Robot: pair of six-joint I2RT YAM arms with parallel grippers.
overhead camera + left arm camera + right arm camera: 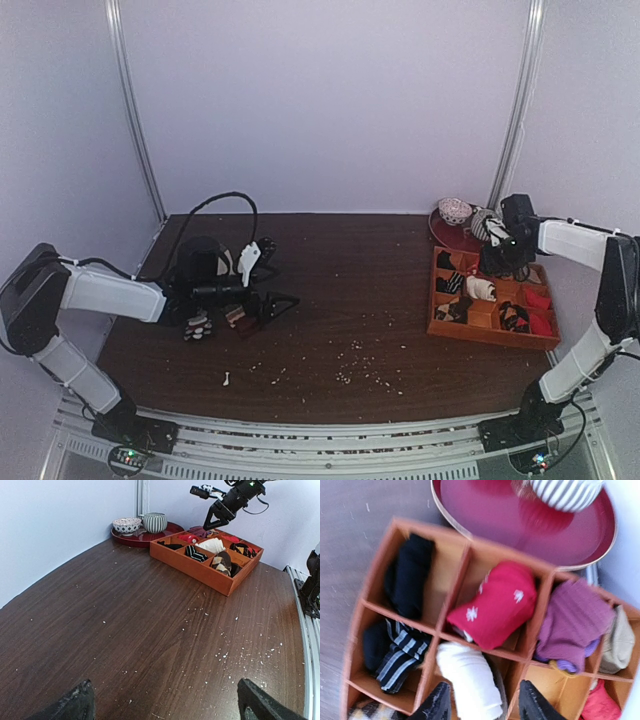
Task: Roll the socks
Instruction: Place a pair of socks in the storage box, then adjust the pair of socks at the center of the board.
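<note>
A cream-white rolled sock bundle (pixel 470 677) lies in a middle compartment of the orange divided tray (pixel 451 587); its tan-brown ends do not show. It also shows in the top view (pixel 481 288) and the left wrist view (pixel 211 545). My right gripper (pixel 485 702) is open just above the bundle, one finger on each side, holding nothing; in the top view it hangs over the tray (pixel 497 262). My left gripper (pixel 167 711) is open and empty low over bare table at the left (pixel 272 300).
The tray (pixel 440 330) holds red (pixel 495 605), purple (pixel 575 622), black (pixel 410 575) and striped (pixel 397 652) socks. A red round platter (pixel 485 510) with a striped cup (pixel 565 492) and bowl (pixel 455 210) stands behind. Two small patterned items (pixel 197 325) (pixel 238 318) lie by the left arm. Crumbs dot the table.
</note>
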